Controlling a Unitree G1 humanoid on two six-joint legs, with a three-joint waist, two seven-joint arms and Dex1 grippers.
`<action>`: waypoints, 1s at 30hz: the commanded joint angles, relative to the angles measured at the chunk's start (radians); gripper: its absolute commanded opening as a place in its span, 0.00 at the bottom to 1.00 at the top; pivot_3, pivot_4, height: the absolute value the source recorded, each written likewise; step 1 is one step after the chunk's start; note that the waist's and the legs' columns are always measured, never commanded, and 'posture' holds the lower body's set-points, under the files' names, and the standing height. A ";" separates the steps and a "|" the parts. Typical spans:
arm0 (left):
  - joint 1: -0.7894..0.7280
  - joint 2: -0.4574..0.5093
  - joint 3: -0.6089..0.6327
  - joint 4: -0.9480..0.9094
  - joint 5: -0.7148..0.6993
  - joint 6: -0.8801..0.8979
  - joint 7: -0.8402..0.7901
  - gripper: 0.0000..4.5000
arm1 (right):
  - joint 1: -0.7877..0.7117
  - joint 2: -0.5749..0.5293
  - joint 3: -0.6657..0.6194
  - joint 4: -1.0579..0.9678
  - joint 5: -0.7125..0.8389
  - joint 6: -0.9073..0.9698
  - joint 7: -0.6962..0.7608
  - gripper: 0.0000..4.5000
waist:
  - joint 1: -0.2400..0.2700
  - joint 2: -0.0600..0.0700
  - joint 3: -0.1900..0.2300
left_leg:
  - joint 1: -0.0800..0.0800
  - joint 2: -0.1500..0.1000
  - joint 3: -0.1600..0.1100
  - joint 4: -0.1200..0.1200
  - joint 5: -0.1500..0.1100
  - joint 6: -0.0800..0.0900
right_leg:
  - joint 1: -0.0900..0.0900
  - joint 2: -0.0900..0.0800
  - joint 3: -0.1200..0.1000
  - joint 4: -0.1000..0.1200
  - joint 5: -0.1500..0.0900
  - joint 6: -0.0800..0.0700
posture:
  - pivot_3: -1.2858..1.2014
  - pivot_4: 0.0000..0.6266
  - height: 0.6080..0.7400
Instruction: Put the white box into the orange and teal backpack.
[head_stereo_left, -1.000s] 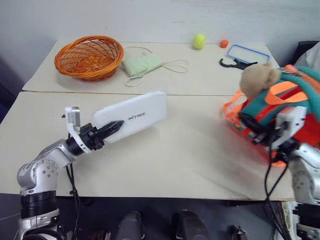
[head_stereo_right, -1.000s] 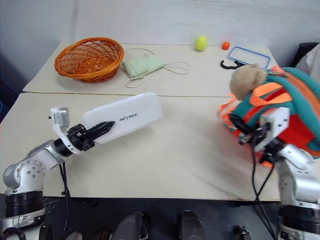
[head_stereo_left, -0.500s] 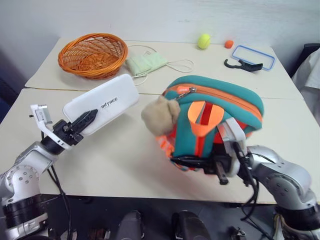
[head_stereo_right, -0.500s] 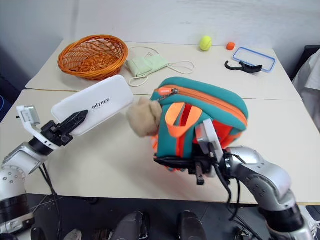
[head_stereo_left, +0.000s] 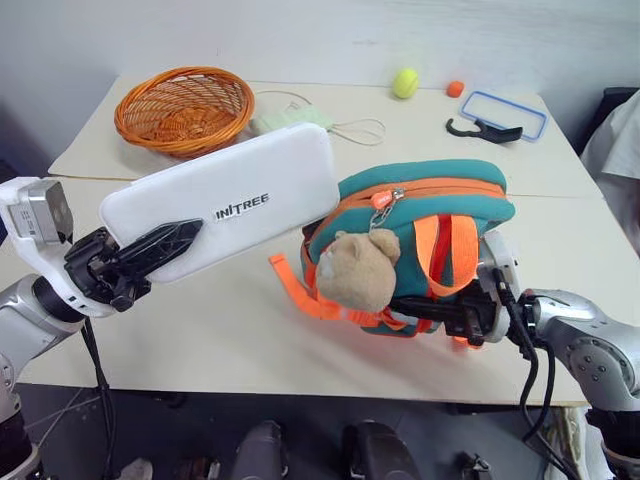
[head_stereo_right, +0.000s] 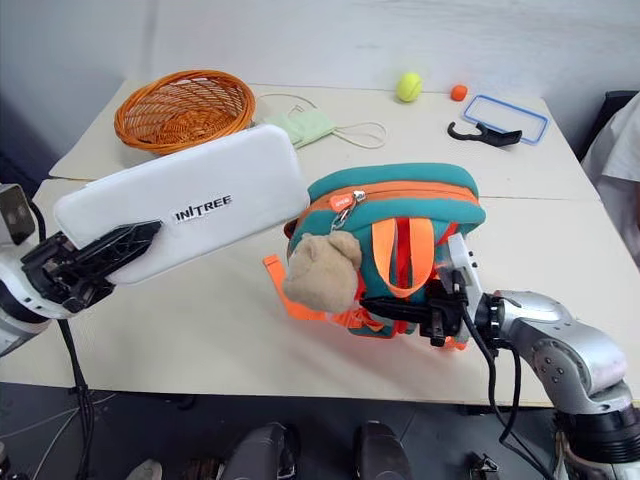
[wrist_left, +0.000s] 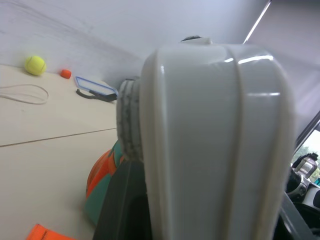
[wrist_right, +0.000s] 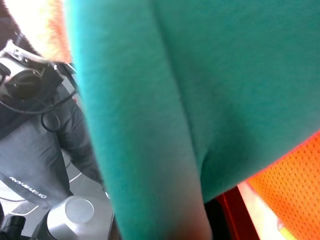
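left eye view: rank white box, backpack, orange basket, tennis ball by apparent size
1. white box, though it is raised nearer the camera, so it looks bigger
2. orange and teal backpack, close to the box in apparent size
3. woven orange basket
4. tennis ball

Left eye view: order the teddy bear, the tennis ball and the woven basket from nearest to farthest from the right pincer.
From the right pincer, shut on the orange and teal backpack:
1. Teddy bear, hanging on the backpack's front, just beside it.
2. Tennis ball, at the far table edge.
3. Woven basket, at the far left corner.

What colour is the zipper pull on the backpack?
Orange, on the backpack's zipper pull; clearest in the left eye view.
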 joint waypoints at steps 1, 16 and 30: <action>-0.017 0.032 -0.073 -0.054 0.037 -0.024 -0.085 0.26 | -0.021 0.016 0.005 0.003 -0.018 -0.023 0.012 0.00 | 0.001 0.000 0.000 | 0.000 0.000 0.000 0.000 0.000 0.000 | 0.000 0.000 0.000 0.000 0.000 0.000 | 0.52 0.24 1.00; -0.480 0.044 -0.639 0.158 0.693 -0.305 -0.357 0.26 | -0.026 0.053 0.007 -0.049 0.000 0.024 -0.030 0.00 | 0.018 0.000 0.000 | -0.002 0.000 0.001 0.000 0.000 0.000 | -0.002 0.002 0.000 -0.001 0.000 0.000 | 0.52 0.24 1.00; -0.771 -0.412 -0.966 0.508 1.085 -0.525 -0.306 0.26 | 0.011 0.088 0.004 -0.108 -0.010 0.002 -0.079 0.00 | 0.025 0.001 0.000 | -0.007 0.001 0.002 0.004 0.001 0.000 | -0.005 0.004 0.000 0.002 0.001 0.001 | 0.52 0.24 1.00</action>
